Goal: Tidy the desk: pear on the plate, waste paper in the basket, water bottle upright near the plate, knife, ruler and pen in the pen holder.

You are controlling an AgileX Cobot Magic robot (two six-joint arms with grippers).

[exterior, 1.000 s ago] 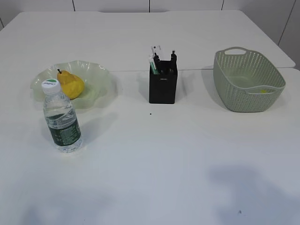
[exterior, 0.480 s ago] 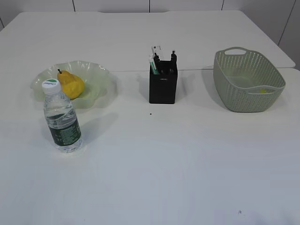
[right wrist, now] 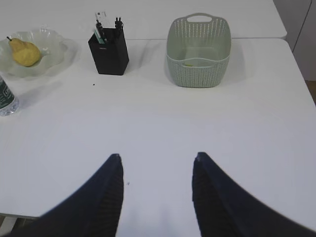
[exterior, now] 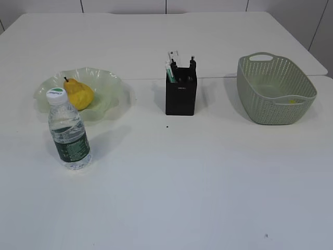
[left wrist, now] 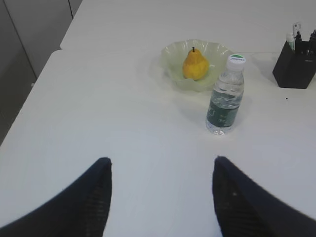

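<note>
I see the large plain white desk with all items along its far half. At far right sits the sage-green perforated plastic basket; a small yellow scrap of waste paper shows inside it against the near wall. At far left is the pale green wavy-rimmed glass plate, with the yellow pear resting on it, dark stem up. Between plate and basket stands the matte black square pen holder, several thin items upright in it; I cannot tell ruler, knife and pen apart. The clear ribbed water bottle with dark green label and white cap stands upright just near of the plate. My left gripper hangs above bare desk, jaws well apart, holding nothing. My right gripper likewise stands parted and empty.
</note>
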